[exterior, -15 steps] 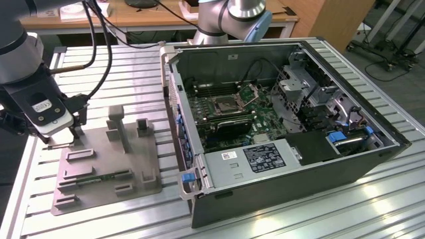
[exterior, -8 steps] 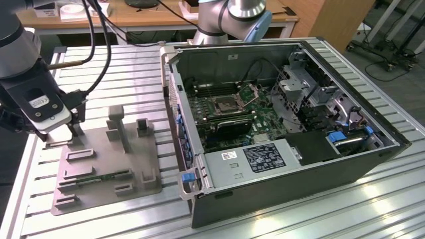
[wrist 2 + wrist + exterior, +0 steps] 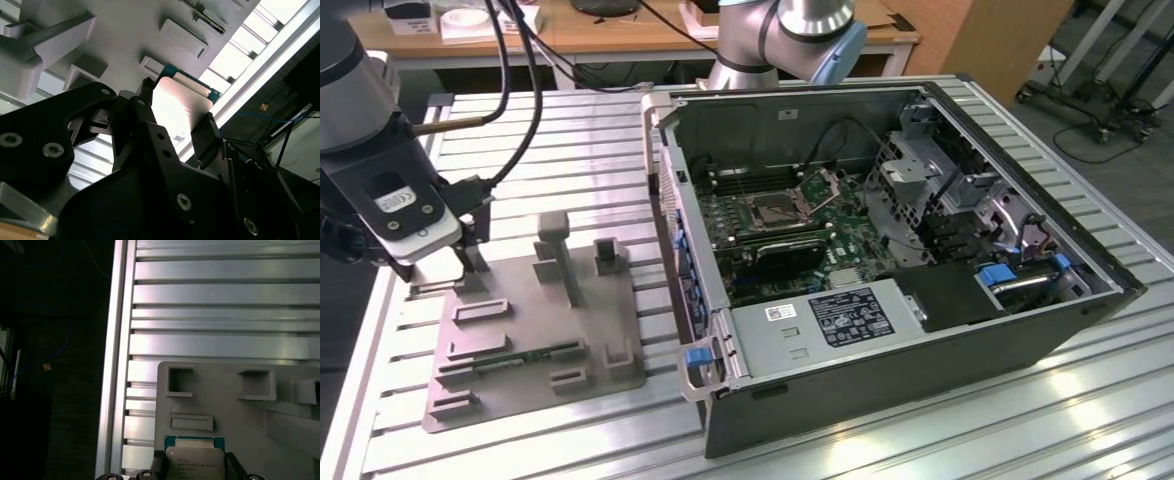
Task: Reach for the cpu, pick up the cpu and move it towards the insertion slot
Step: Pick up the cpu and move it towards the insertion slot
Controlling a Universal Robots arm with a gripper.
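My gripper (image 3: 444, 272) hangs over the far corner of the grey fixture plate (image 3: 534, 340), at the exterior view's left. In both wrist views the cpu (image 3: 194, 461), a flat square chip with a pale metal top and a thin green-tan rim, sits between the two black fingers (image 3: 142, 100). The fingers press against its opposite edges, so the gripper (image 3: 176, 114) is shut on it, well above the plate's surface (image 3: 225, 405). The insertion slot (image 3: 771, 208), a square socket with a silver frame and a raised lid, lies on the motherboard inside the open computer case.
The open computer case (image 3: 894, 250) takes up the middle and the exterior view's right, its near wall standing between plate and motherboard. Upright blocks (image 3: 558, 255) rise from the plate beside the gripper. The slatted aluminium table (image 3: 225, 295) ends at an edge rail (image 3: 116, 360).
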